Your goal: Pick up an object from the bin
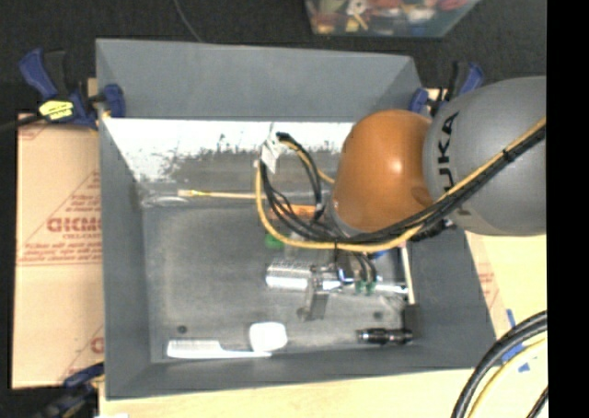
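end effector (316,295): low in the bin (120,250), right of centre on the floor, under the orange wrist cover (382,172)
end effector state: cannot tell, wide or narrow; nothing visibly held
nearest thing: short silver cylinder (287,275), lying flat, just left of the end effector and touching or nearly touching it; cannot tell whether it is loose or a robot part
next nearest: white lump (268,337), toward the front wall, below and left of the end effector, clearly apart from it
white strip (195,348): flat, along the front wall, its right end meeting the white lump; cannot tell if the two are one piece
black cylinder (385,336): pen-like, lying flat at front right, below and right of the end effector, apart from it
green bit (274,241): small, behind the silver cylinder, partly under the cables (267,218)
orange bit (304,212): further back, among the cable loops, mostly hidden
yellow stick (221,193): thin, lying along the foot of the back wall, well apart from the end effector
counts: 1 silver cylinder, 1 white lump, 1 white strip, 1 black cylinder, 1 green bit, 1 orange bit, 1 yellow stick
layout: things lie singly
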Action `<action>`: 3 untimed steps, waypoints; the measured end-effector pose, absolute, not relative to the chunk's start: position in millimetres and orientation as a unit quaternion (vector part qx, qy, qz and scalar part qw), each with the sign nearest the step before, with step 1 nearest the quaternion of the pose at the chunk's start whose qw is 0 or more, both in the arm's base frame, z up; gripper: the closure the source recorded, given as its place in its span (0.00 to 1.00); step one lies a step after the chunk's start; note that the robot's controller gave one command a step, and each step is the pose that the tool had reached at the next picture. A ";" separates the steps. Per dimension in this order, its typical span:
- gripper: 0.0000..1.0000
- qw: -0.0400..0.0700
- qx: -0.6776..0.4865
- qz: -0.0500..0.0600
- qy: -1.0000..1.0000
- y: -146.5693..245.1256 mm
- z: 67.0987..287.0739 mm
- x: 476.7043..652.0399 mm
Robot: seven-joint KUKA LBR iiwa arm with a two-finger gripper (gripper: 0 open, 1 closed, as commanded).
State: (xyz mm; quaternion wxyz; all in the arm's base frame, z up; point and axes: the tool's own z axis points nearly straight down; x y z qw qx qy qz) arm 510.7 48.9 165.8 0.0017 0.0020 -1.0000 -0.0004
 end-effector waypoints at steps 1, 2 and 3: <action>0.00 -0.001 0.001 -0.001 -1.000 48.7 168.6 512.5; 0.00 -0.003 0.006 0.000 -1.000 -10.3 70.2 530.7; 0.00 -0.008 0.013 -0.001 -1.000 -11.9 70.8 535.1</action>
